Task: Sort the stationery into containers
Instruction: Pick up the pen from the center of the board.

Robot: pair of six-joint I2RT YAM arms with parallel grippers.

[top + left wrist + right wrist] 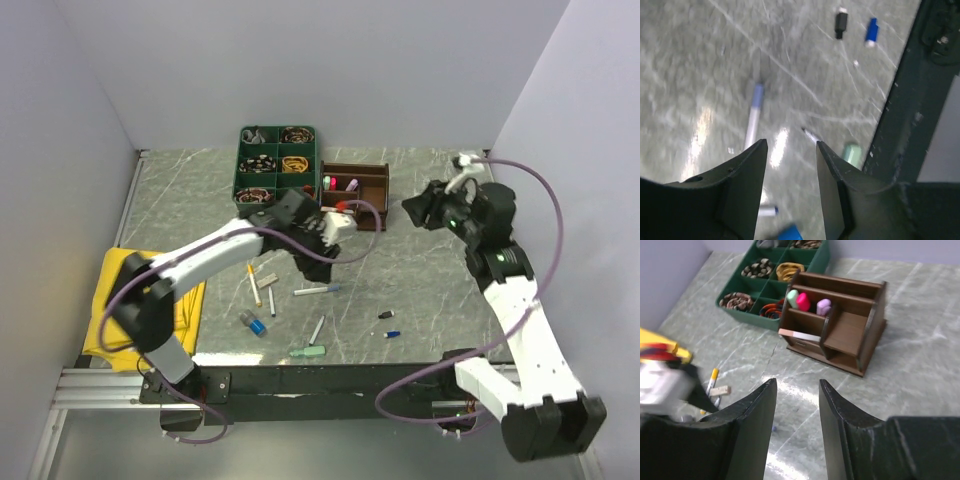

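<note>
The left pincer hangs released and empty over the desk. Just beyond its tips lies a blue-capped white pen, its long axis running away from the pincer, crosswise to the closing line. The right pincer, also released and empty, faces the wooden organiser, well apart from that pen, whose near end is blurred and cut off behind the left pincer.

Table; pens; organiser; perhaps an eraser
</note>
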